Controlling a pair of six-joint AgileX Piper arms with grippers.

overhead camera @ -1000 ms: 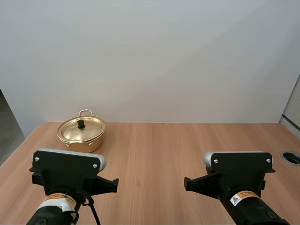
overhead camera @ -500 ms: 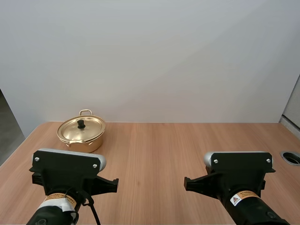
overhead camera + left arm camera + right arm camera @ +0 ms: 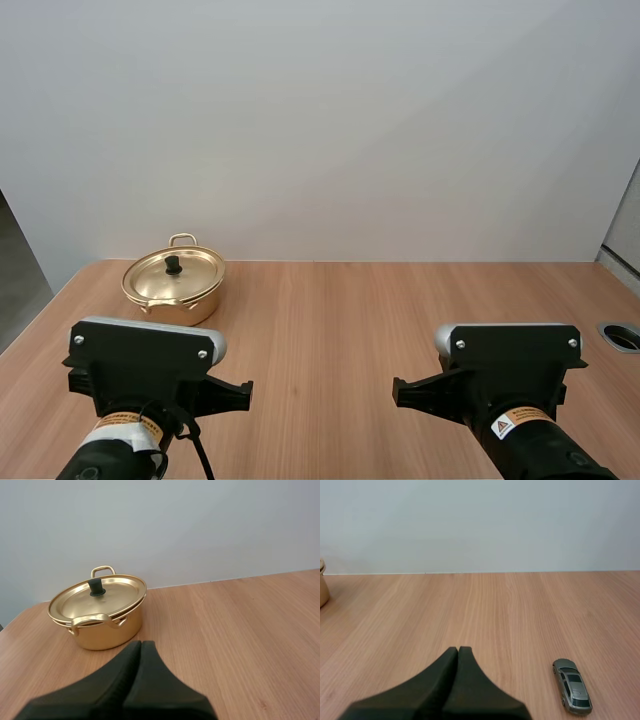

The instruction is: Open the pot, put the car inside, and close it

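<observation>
A gold pot (image 3: 173, 285) stands at the table's far left, with its lid (image 3: 175, 268) on and a black knob on top. The left wrist view has the pot (image 3: 100, 625) just beyond my left gripper (image 3: 140, 644), which is shut on nothing, its fingers together as one dark wedge. A small silver toy car (image 3: 572, 686) lies on the wood close beside my right gripper (image 3: 458, 650), which is also shut and holds nothing. Both arms sit low at the near edge of the table (image 3: 330, 320).
A round cable hole (image 3: 622, 335) is set in the tabletop at the right edge. A plain wall closes off the far side of the table. Bare wood stretches between the pot and the right arm.
</observation>
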